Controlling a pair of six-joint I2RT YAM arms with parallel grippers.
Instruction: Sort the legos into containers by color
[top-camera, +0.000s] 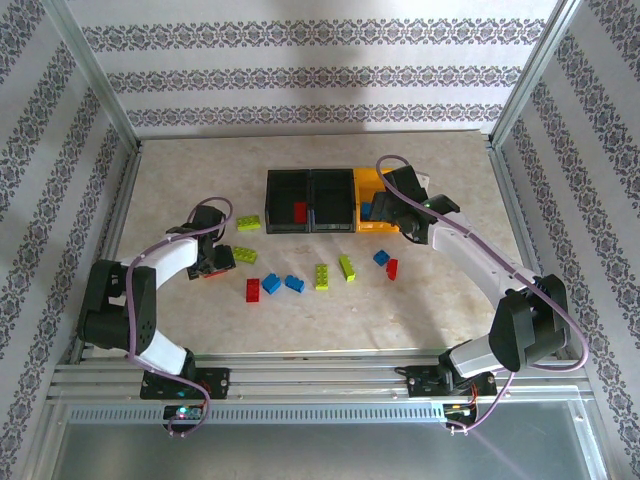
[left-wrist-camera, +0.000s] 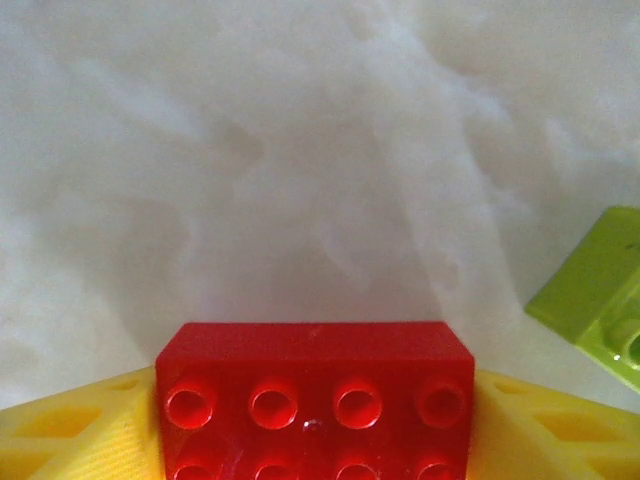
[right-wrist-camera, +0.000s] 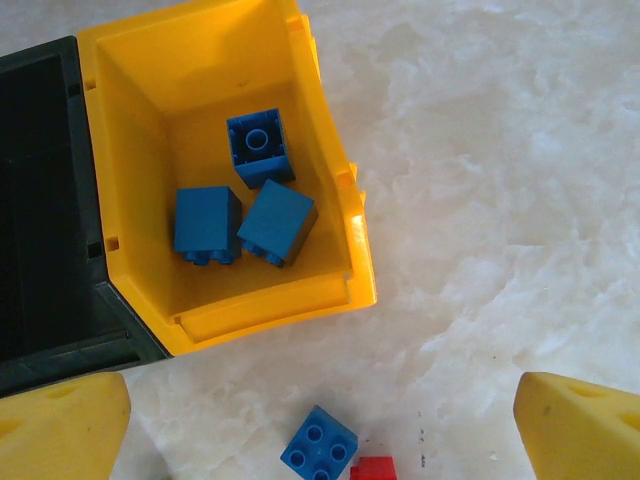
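My L hand (top-camera: 213, 262) grips red lego (left-wrist-camera: 315, 400) on bench (left-wrist-camera: 300, 150), well left of yellow bin (right-wrist-camera: 135, 170); R hand (right-wrist-camera: 320, 415) spread wide above that bin, 3 blue legos (right-wrist-camera: 207, 222) inside.

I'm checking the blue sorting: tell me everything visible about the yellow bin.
The yellow bin is a glossy plastic, open-topped rectangular tub, upright on the marbled table, at the right end of the row, its side against a black bin. Three blue bricks lie inside, loosely clustered; one shows its hollow underside.
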